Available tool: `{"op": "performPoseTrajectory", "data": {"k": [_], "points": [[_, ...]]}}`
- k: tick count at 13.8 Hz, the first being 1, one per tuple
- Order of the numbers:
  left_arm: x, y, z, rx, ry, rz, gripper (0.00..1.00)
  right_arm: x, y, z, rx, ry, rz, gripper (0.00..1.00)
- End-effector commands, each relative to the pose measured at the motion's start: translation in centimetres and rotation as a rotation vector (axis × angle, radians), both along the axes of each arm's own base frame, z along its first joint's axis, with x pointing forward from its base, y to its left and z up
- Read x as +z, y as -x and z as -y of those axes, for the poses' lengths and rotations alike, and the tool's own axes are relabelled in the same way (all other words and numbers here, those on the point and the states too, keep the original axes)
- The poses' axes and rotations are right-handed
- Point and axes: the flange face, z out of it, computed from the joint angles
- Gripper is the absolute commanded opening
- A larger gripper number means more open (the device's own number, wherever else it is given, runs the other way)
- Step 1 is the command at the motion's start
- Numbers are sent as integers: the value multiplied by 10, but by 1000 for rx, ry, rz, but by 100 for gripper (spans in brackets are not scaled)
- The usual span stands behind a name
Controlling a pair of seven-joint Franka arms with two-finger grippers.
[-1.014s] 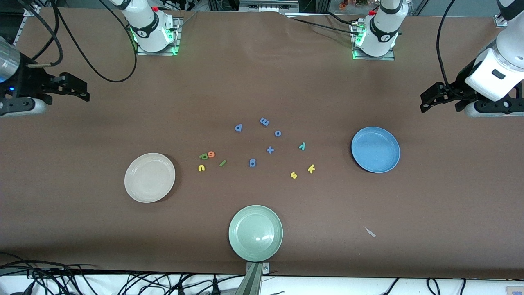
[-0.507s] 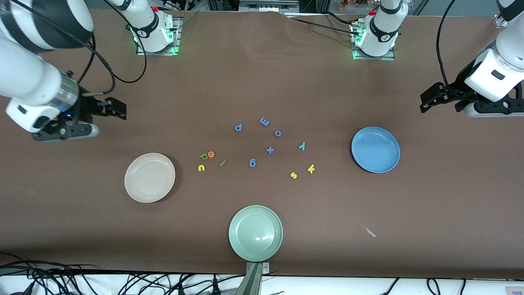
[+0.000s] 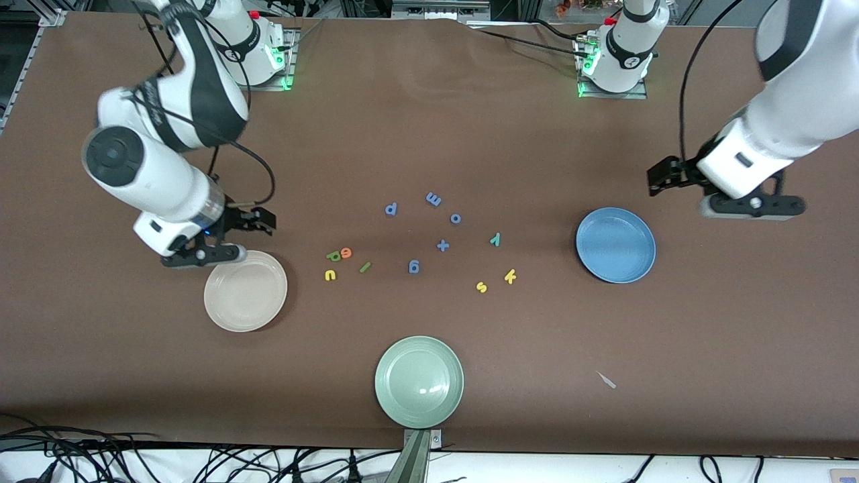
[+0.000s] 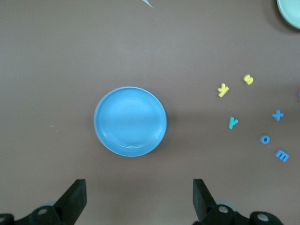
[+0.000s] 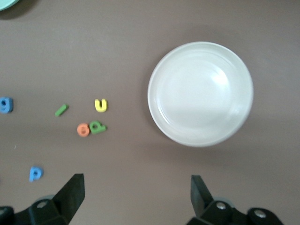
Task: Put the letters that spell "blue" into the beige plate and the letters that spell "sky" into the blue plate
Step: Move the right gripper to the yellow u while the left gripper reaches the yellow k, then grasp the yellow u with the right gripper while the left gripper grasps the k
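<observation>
Letters b [image 3: 333,255], e [image 3: 346,252], u [image 3: 330,275], l [image 3: 365,267] loose on bench [image 3: 429,134], at 3 o'clock of beige plate [image 3: 245,291]; right pincer [image 3: 258,220] released over bench by its rim, left pincer [image 3: 661,178] released near blue plate [image 3: 615,245].

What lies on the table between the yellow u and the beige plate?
Nothing: in the front view the brown table is bare between the yellow u and the beige plate; the right wrist view agrees.

Robotics lab: bolted arm bases [image 3: 255,50], brown test table [image 3: 429,134], loose cables [image 3: 134,456] along edge.
</observation>
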Motion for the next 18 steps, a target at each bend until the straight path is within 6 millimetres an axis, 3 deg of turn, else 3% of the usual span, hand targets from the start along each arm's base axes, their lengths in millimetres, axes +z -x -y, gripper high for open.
{"op": "performPoseTrajectory", "data": {"k": [1,5,7,9,11,14,18], "points": [[-41,-20,32,-63,-27,-63,100,-57,-10,-34,-37,-14,33,100],[-104,-54,84,-141,-18,-111,100,-103,-12,-63,-32,-29,76,100],[-136,-72,96,-149,3,-74,100,-116,-12,-68,-20,-24,81,100],[-176,-80,123,-178,18,-19,100,-131,-10,-77,-5,-28,93,100],[-209,-73,163,-236,19,8,100,-146,-8,-84,17,-22,105,100],[-249,-70,178,-354,-34,46,100,-167,-6,-88,34,-18,118,100],[-302,-64,170,-533,6,90,100,-188,-8,-88,54,-12,145,100]]}}
